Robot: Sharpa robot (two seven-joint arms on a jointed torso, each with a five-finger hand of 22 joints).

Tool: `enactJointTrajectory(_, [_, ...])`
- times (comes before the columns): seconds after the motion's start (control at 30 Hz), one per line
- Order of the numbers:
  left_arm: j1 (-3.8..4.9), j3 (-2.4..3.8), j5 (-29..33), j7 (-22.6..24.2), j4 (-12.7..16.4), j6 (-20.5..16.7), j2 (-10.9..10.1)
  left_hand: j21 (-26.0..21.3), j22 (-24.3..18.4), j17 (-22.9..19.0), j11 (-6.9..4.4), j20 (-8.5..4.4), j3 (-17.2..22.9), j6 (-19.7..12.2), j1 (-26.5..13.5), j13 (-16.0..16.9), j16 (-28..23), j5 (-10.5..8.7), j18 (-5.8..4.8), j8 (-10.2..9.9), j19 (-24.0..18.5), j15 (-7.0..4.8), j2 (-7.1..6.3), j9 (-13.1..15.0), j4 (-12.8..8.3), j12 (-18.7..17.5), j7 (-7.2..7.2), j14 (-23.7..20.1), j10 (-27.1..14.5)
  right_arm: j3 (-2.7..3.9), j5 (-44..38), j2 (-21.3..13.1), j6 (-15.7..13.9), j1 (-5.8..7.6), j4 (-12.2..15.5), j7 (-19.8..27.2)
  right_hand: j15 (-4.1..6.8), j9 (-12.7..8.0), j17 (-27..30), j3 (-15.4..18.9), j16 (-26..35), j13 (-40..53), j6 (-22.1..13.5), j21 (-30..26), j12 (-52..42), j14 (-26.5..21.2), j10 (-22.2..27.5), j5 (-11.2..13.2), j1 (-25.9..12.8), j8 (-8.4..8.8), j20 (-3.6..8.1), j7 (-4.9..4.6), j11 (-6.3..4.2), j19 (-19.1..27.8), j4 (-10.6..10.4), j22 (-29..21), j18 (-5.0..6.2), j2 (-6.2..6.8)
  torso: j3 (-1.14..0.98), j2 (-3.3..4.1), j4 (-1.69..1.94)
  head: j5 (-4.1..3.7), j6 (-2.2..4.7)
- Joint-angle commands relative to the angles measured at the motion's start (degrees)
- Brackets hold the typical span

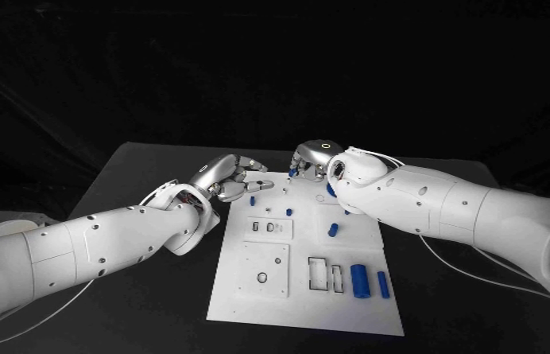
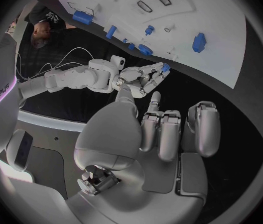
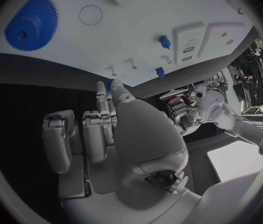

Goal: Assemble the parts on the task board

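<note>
The white task board [image 1: 304, 302] lies in the middle of the table, also seen as the board [image 3: 138, 15]. My right hand [image 1: 315, 159] hovers over its far edge and pinches a small blue part [image 3: 109, 85] between thumb and fingertip; the same blue part [image 2: 166, 67] shows in the right hand [image 2: 141, 79]. My left hand [image 1: 235, 175] sits at the board's far left corner with its fingers curled in and nothing in them, seen close up as the left hand [image 2: 150, 134]. A blue gear [image 3: 31, 22] lies flat on the board.
Two long blue cylinders [image 1: 358, 281] lie at the board's near right. Small blue pegs [image 1: 334, 229] stand further up the board, another peg [image 1: 252, 200] close to my left hand. Rectangular slots [image 1: 323, 273] sit mid-board. Black table [image 1: 137, 179] surrounds it.
</note>
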State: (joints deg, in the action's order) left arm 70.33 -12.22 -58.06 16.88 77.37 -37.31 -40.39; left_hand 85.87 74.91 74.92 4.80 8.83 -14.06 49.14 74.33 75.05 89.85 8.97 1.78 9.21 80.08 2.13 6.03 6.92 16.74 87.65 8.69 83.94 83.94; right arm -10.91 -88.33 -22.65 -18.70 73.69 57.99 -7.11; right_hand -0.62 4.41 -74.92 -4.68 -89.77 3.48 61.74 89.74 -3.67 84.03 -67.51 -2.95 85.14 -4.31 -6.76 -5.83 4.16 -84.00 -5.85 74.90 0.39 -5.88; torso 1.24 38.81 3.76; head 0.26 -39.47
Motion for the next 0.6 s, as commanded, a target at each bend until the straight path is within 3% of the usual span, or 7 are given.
enactJointTrajectory(0.03, [0.15,0.08,-0.4,0.5,0.2,-0.9,0.0,-0.3,7.0,15.1,-0.01,0.1,-0.3,-0.3,0.5,9.0,0.1,0.29,0.51,0.0,-0.3,0.21,0.27,0.0,-0.1,-0.3,0.06,6.1,2.6,0.03,-2.0,0.1,1.3,-0.06,-0.2,0.3,0.33,0.0,-15.1,-0.4,-0.2,-0.1,-0.1,0.3,0.3,6.0,0.4,-0.3,-0.1,0.11,-0.13,0.28,0.02,-6.0,0.1,15.1,-0.39,0.49,0.13,0.44,0.12,-0.08,-0.06])
enactJointTrajectory(0.23, [0.21,0.09,-0.5,0.5,0.3,-1.1,-0.1,-0.4,6.8,15.1,-0.01,0.1,-0.4,-0.4,0.6,8.8,0.1,0.3,0.55,0.0,-0.4,0.21,0.29,0.0,-0.1,-0.4,0.06,6.1,2.5,0.04,-2.0,0.1,1.5,-0.1,-0.4,0.3,0.48,0.0,-15.1,-0.5,-0.2,-0.1,-0.1,0.3,0.2,6.0,0.5,-0.3,-0.1,0.17,-0.03,0.3,-0.15,-6.0,-0.1,15.1,-0.39,0.58,0.27,0.75,0.26,-0.39,-0.1])
enactJointTrajectory(0.6, [0.36,0.1,-0.5,0.4,0.3,-1.1,-0.2,-0.4,6.8,15.1,-0.01,0.1,-0.4,-0.4,0.6,8.8,0.1,0.3,0.55,0.0,-0.4,0.21,0.29,0.0,-0.1,-0.4,0.06,6.1,2.5,0.05,-1.8,0.5,1.5,-0.15,-0.5,0.2,0.68,-0.1,-15.1,-0.6,-0.2,0.0,-0.1,0.3,0.2,6.0,0.5,-0.2,-0.3,0.26,0.13,0.27,-0.27,-6.0,-0.3,15.1,-0.39,0.67,0.28,0.96,0.44,-0.42,-0.38])
